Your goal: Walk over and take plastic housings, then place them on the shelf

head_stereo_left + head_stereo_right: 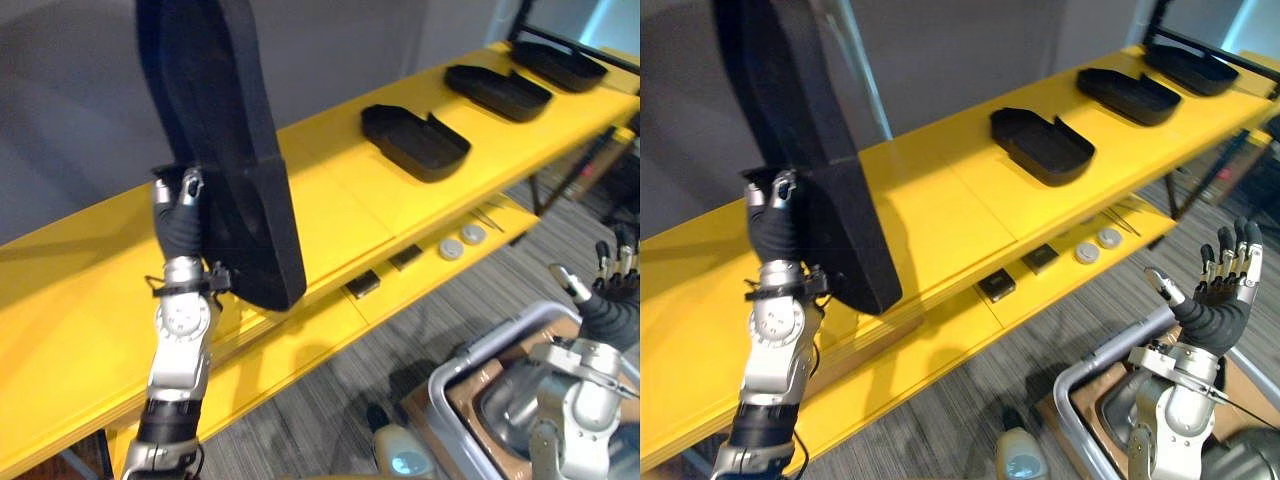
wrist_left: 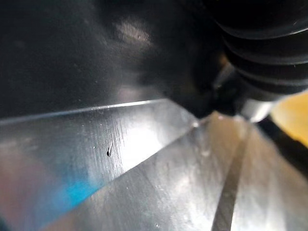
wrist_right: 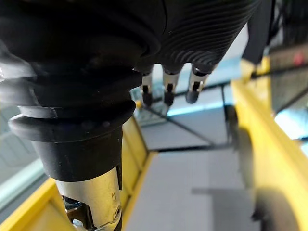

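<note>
A big black plastic housing [image 1: 230,150] stands tall and upright over the front edge of the yellow shelf [image 1: 335,215], held up off the shelf in the grip of the left robot hand [image 1: 182,218]. Three more housings [image 1: 415,140] lie along the shelf top towards its far right end. The right robot hand [image 1: 1225,280] is spread open, low and clear of the shelf.

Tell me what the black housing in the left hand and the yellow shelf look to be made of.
The housing, held by the left hand: likely moulded plastic, black, semi-matte; it shows a soft sheen and rounded edges. The shelf: yellow painted or laminated board, possibly wood; smooth flat surface with panel seams, core hidden.
</note>
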